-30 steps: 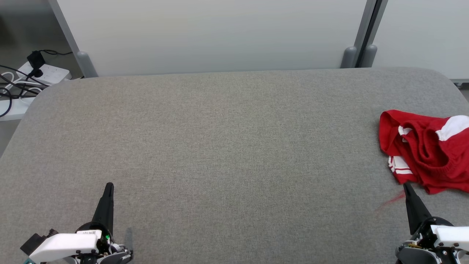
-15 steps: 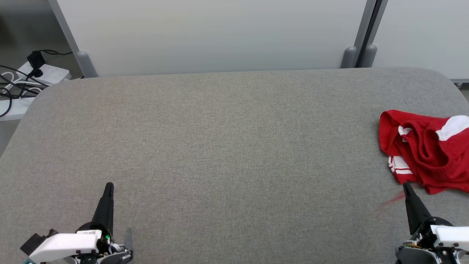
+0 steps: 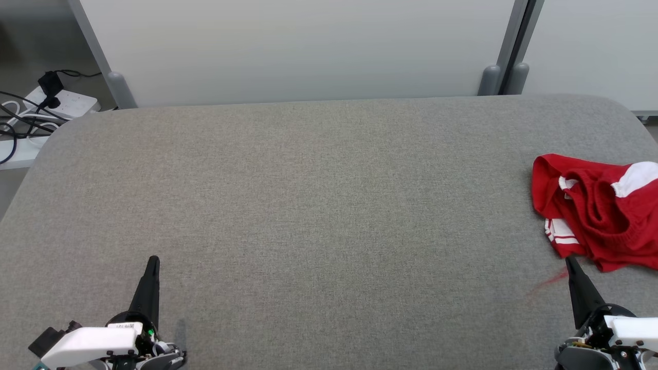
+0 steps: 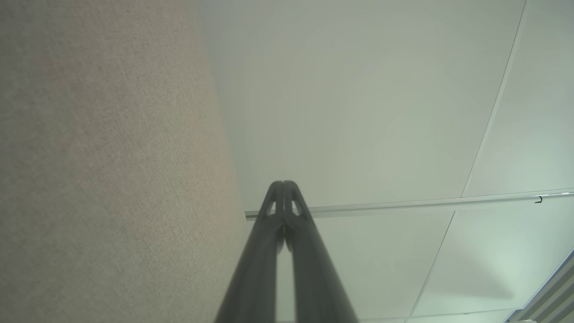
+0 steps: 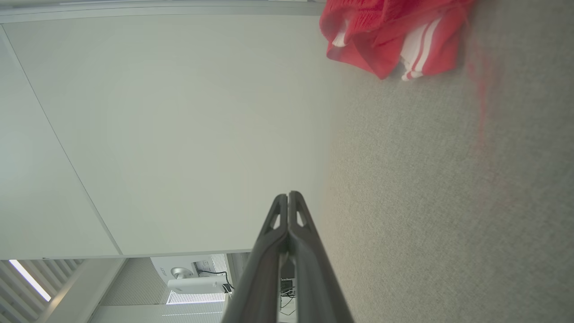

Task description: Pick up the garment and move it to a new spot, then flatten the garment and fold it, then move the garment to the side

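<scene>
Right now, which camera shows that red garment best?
The head view: most of the crumpled red-and-white garment shows, at the right of the table. The right wrist view catches a smaller part. The left wrist view faces a pale panel.

The left gripper [image 3: 152,263] and right gripper [image 3: 569,263]: long tapered black fingers [image 3: 146,293]; white plastic wrist casings [image 3: 90,344]; small printed label [image 3: 123,326], left wrist.
</scene>
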Motion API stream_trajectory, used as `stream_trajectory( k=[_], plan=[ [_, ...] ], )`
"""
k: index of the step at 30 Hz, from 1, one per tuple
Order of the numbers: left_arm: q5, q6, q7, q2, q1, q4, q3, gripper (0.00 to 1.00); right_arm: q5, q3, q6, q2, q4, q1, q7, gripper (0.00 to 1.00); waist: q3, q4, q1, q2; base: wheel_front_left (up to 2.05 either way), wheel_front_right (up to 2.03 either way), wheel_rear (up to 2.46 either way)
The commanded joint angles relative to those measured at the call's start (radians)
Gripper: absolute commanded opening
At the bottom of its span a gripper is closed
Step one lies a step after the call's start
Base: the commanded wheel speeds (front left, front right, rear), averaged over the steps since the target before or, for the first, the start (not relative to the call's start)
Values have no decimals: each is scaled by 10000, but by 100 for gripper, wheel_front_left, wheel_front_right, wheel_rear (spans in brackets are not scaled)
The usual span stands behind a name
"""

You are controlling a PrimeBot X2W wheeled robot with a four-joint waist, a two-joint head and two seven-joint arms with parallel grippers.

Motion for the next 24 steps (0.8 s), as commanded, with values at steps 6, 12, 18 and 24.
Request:
stream_trajectory(
  k=[6, 12, 18, 24],
  plan=[
    [-45, -83, 63, 79, -566, -230, 324, 0, -71, 145, 46, -117, -266, -450, 97, 0, 0, 0, -1, 0, 0, 0, 0],
    [-46, -83, 63, 79, -566, -231, 324, 0, -74, 141, 46, -115, -266, -450, 100, 0, 0, 0, -1, 0, 0, 0, 0],
    [-46, -83, 63, 79, -566, -231, 324, 0, -77, 137, 46, -112, -266, -450, 103, 0, 0, 0, -1, 0, 0, 0, 0],
    [-46, -83, 63, 79, -566, -231, 323, 0, -80, 134, 46, -110, -266, -451, 105, 0, 0, 0, -1, 0, 0, 0, 0]
  ],
)
